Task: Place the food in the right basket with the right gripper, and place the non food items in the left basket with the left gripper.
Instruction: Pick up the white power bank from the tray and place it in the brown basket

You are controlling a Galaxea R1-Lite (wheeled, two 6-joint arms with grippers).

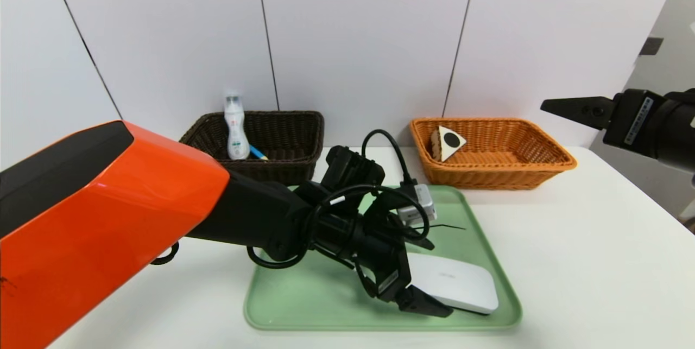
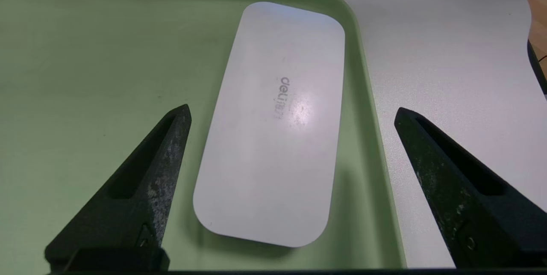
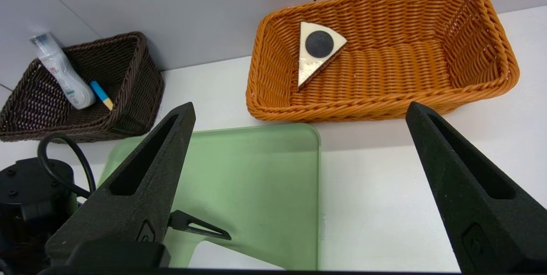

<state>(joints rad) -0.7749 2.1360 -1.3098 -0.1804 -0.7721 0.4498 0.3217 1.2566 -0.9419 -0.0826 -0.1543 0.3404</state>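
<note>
The flat white box [image 1: 461, 284] [image 2: 273, 125] lies on the green tray [image 1: 304, 294] near its right rim. My left gripper [image 1: 456, 270] [image 2: 292, 110] hangs open just above it, one finger over the tray floor, the other past the rim over the table. The bottle [image 1: 235, 129] and the blue-handled spoon [image 1: 258, 152] rest in the dark brown left basket [image 1: 293, 132]. The cake slice [image 1: 449, 143] [image 3: 318, 50] leans inside the orange right basket [image 1: 521, 175] [image 3: 427, 65], its pale underside showing. My right gripper [image 1: 575, 110] [image 3: 299, 106] stands open and empty, raised at the far right.
The tray [image 3: 256, 172] sits in front of both baskets on the white table [image 1: 597, 262]. A white panelled wall runs close behind the baskets. The left arm's orange shell [image 1: 108, 208] reaches across the table's left side.
</note>
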